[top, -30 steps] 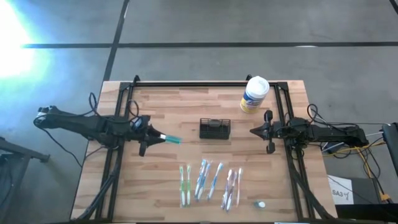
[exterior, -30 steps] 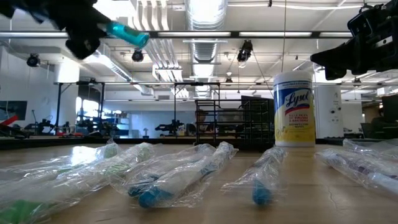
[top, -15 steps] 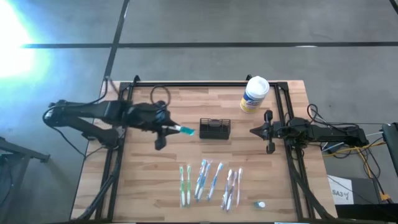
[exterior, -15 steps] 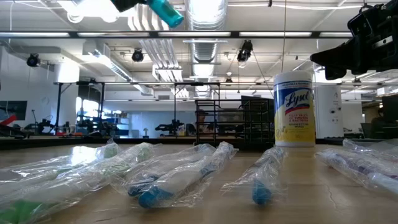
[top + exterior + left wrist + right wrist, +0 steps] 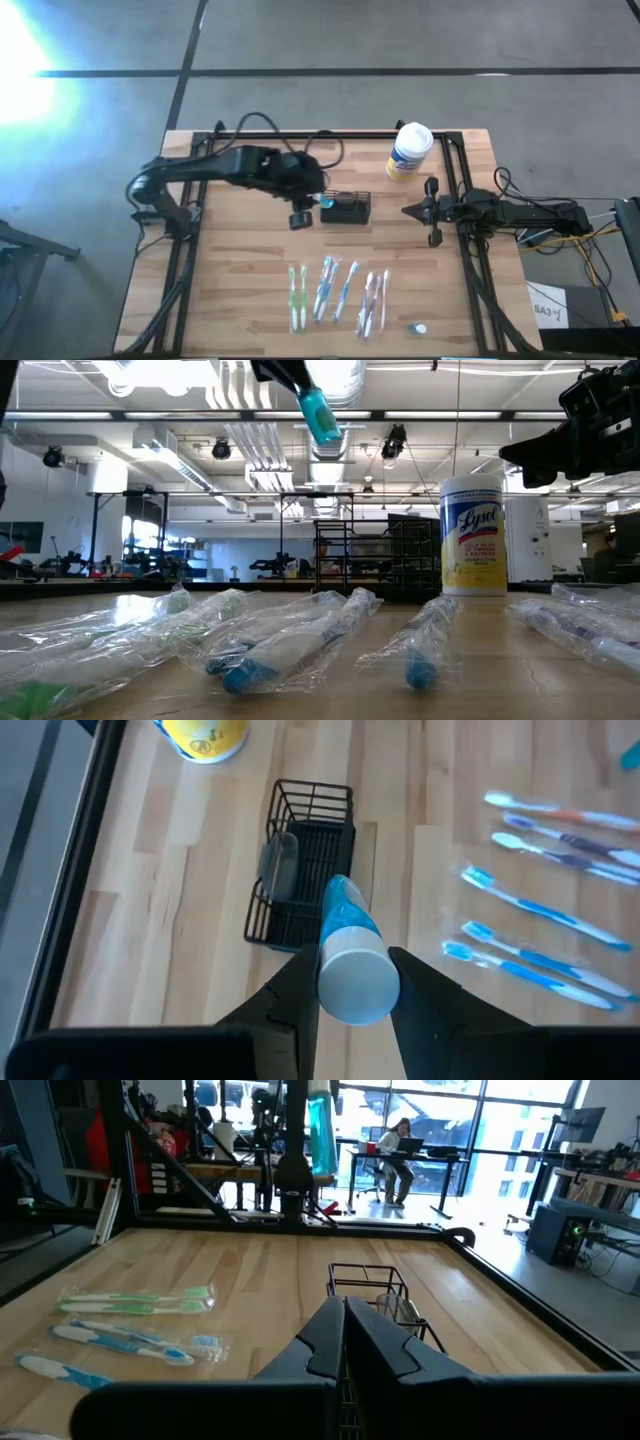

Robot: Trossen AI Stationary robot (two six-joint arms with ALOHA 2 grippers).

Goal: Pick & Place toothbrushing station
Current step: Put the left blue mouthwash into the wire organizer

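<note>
The left gripper (image 5: 312,203) is up in the air near the middle of the table (image 5: 250,290). Its fingers (image 5: 425,995) are squeezed around a blue and white tube (image 5: 350,955). The tube points down at a slant toward the black wire caddy (image 5: 346,208). In the low view the blue end of the tube hangs high above the table.

The caddy sits in the middle of the table, just to the right of the left gripper. It is made of thin black wire and has little boxes inside. One box holds something small and grey (image 5: 278,863), but it is hard to tell what it is.

The right gripper (image 5: 406,210) is at the right side of the table, a little way from the caddy. It points at the caddy. Its two fingers (image 5: 372,1342) are pressed together with nothing between them.

A white can with a yellow label (image 5: 409,152) stands at the far right of the table. On the near side of the table lie toothbrushes in clear bags (image 5: 338,293), side by side in a row. Some are green, some blue, some pink. A small round thing (image 5: 421,328) lies near the right end of the row.

Far off in the room, a person (image 5: 397,1146) sits at a desk.
</note>
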